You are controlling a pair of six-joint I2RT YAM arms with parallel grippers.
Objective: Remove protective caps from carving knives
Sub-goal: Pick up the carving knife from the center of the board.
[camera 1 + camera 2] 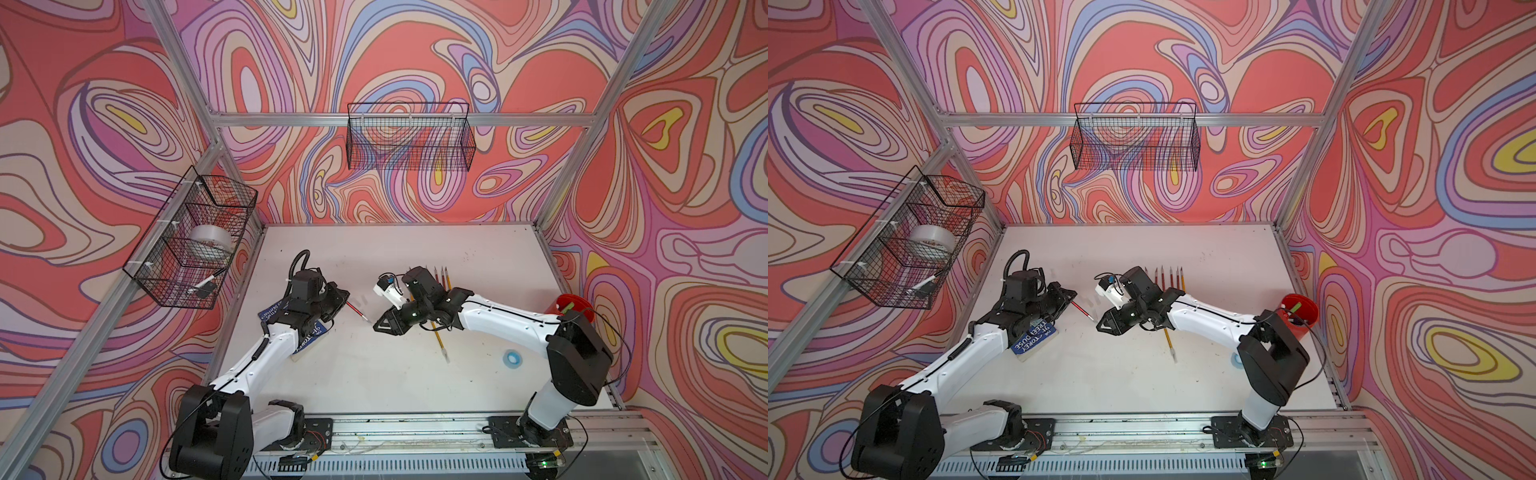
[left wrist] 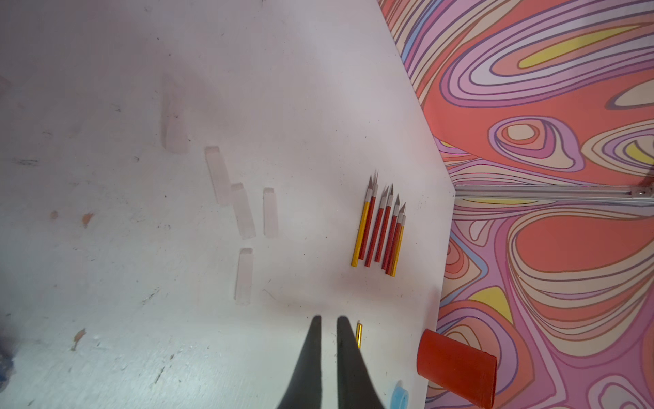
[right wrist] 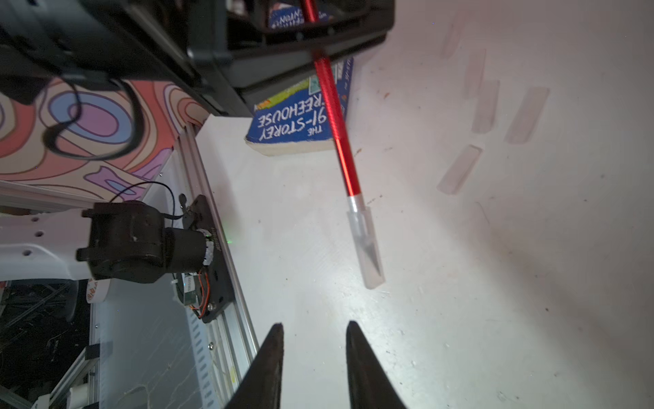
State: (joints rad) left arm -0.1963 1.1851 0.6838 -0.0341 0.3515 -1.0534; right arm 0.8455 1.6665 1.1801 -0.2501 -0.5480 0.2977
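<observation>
My left gripper [image 1: 344, 300] is shut on a red carving knife [image 1: 355, 310], holding it above the table with its tip pointing at my right gripper [image 1: 377, 326]. In the right wrist view the knife [image 3: 336, 131] wears a translucent protective cap [image 3: 368, 251] over its blade. My right gripper [image 3: 314, 324] stands open just short of that cap, with nothing between its jaws. Several loose caps [image 2: 244, 212] lie on the table. A row of bare-bladed knives [image 2: 380, 230] lies further back. One yellow knife [image 1: 437, 338] with a cap lies under my right arm.
A blue book [image 1: 1034, 338] lies under my left arm. A red cup [image 1: 567, 307] stands at the right edge of the table, with a blue tape ring [image 1: 512, 358] in front of it. Wire baskets hang on the left wall [image 1: 195, 241] and the back wall [image 1: 409, 137].
</observation>
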